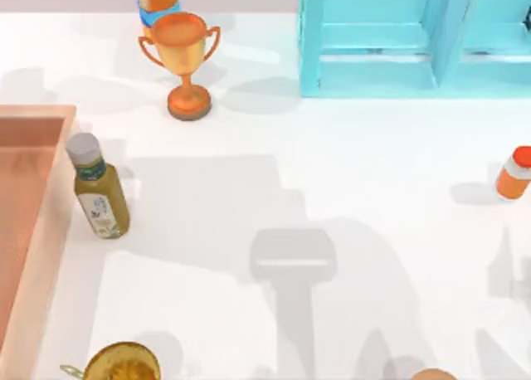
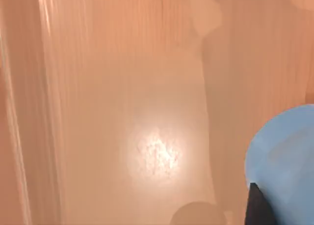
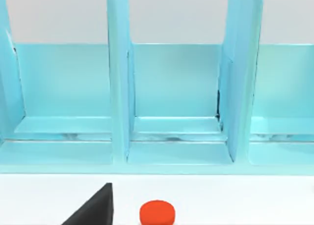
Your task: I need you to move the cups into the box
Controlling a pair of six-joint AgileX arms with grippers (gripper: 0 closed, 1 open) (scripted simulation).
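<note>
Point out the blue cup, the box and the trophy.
blue cup (image 2: 287, 161): left wrist view, on its side wall.
box (image 1: 51, 202): top view, on its right wall.
trophy (image 1: 179, 48): top view, on its bowl.

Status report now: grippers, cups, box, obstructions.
Left wrist view: blue cup against a dark finger, over the box floor. Right wrist view faces turquoise cabinet. Green bottle stands beside the box wall.

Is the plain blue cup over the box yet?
Yes: the plain blue tapered cup hangs over the salmon-tan wooden box's floor in the left wrist view.
</note>
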